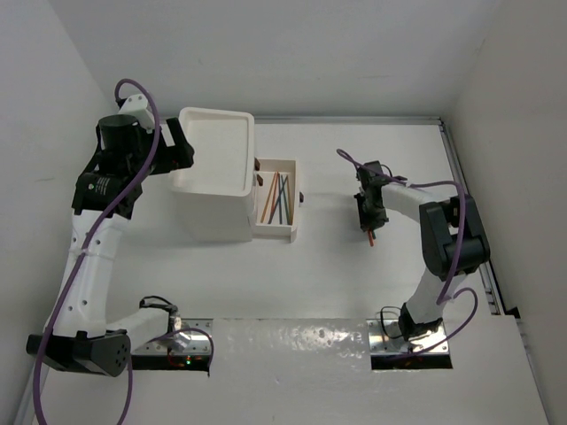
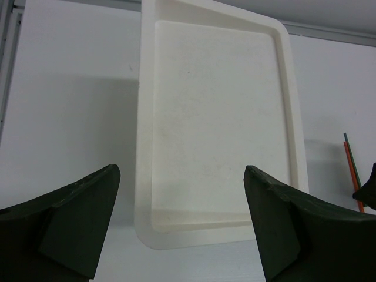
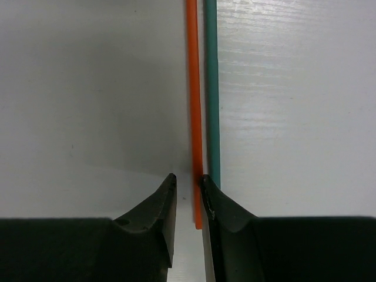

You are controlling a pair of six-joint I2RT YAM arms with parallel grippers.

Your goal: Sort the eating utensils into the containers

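White table (image 1: 354, 292), two arms bolted at the near edge: left arm (image 1: 84, 257) reaches up the left side, right arm (image 1: 443, 239) bends in from the right. Tall white drawer unit (image 1: 213, 217) stands left of centre, its tray-like top (image 1: 217, 146) bare. One drawer (image 1: 276, 232) is pulled out to the right, with a bundle of thin sticks (image 1: 277, 197) in orange, teal, blue and green lying lengthwise in it; the other utensil types can't be made out. Left gripper (image 1: 182, 152) sits at the tray top's left edge. In the left wrist view its fingers (image 2: 76, 229) are spread wide either side of the tray top (image 2: 217, 117), nothing between them; can't tell if they touch the tray. Right gripper (image 1: 370, 220) is out over bare table, well apart from the unit, pointing down. In the right wrist view the right gripper (image 3: 187, 182) has its jaws nearly together, straddling the near end of an orange stick (image 3: 194, 106). The stick lies against the view-right finger, with a sliver of table showing on the other side; can't tell whether it is actually pinched. A teal stick (image 3: 211, 88) runs parallel just beside the orange one and passes behind that same finger, outside the jaws. From the top camera an orange tip (image 1: 372, 237) and a teal tip show below the gripper.
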